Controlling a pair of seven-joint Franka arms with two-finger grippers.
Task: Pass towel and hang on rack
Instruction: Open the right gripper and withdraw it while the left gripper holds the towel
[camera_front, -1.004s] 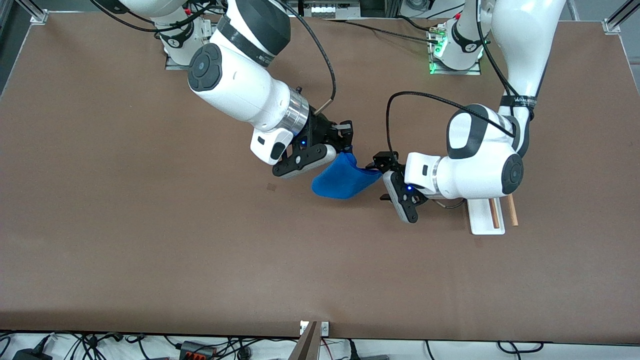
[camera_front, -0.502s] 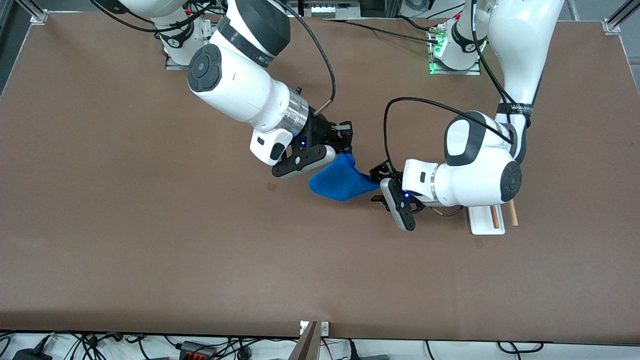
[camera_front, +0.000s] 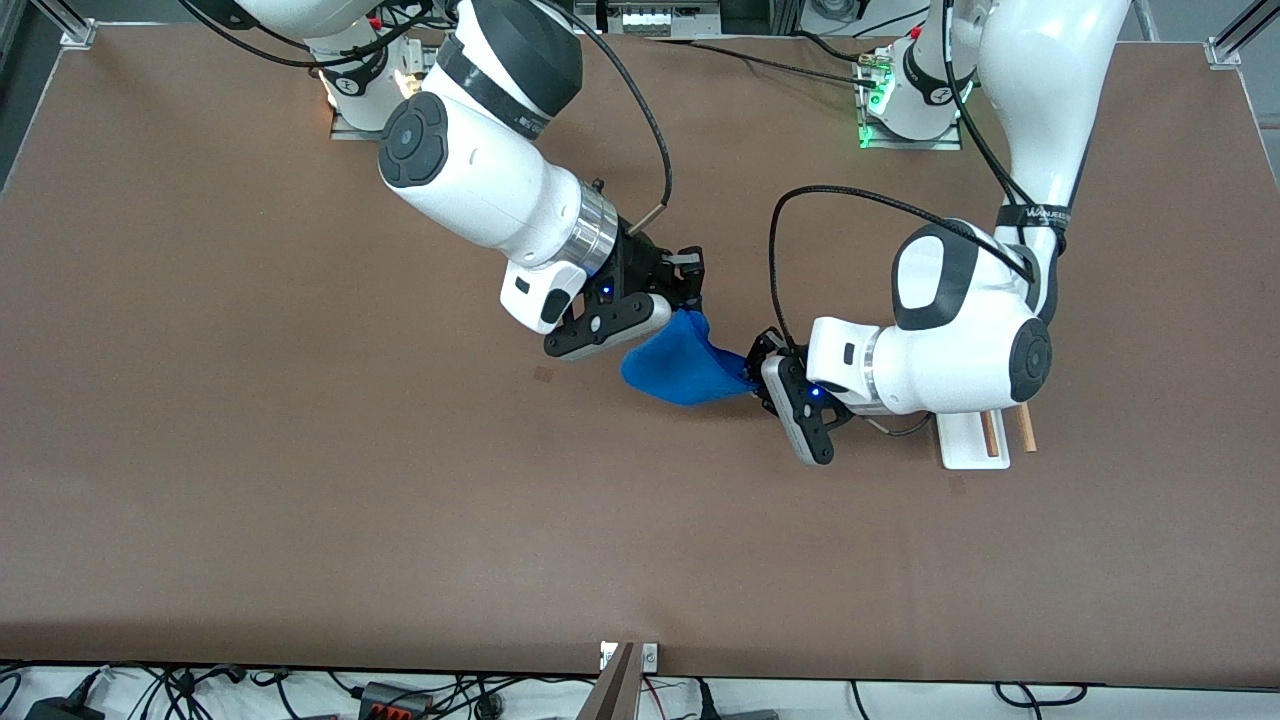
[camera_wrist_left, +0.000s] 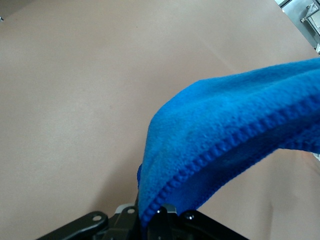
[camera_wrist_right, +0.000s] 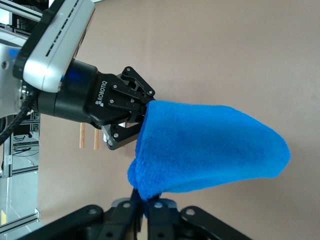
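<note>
The blue towel (camera_front: 683, 362) hangs in the air over the middle of the table (camera_front: 300, 520), stretched between both arms. The right gripper (camera_front: 688, 296) pinches one end, its fingers together on the cloth, and the left gripper (camera_front: 757, 368) is clamped on the other end, as the right wrist view confirms. The rack (camera_front: 975, 437) stands toward the left arm's end of the table, partly hidden under that arm, with only its white base and the tips of its two wooden rods showing. Risks, as I judge them: with both ends held, any pull by the left arm toward the rack before the right lets go would strain the cloth or drag it out of one grip. The left's bite appears to sit close to the hem, so the towel could slip and fall to the table once the right releases. The left arm's bulk over the rack also leaves little room, and a low carry could knock the stand. Against the picture a second ago, the left gripper stood open just short of the towel's end; it has since advanced and closed on it, while the right has held its place.
</note>
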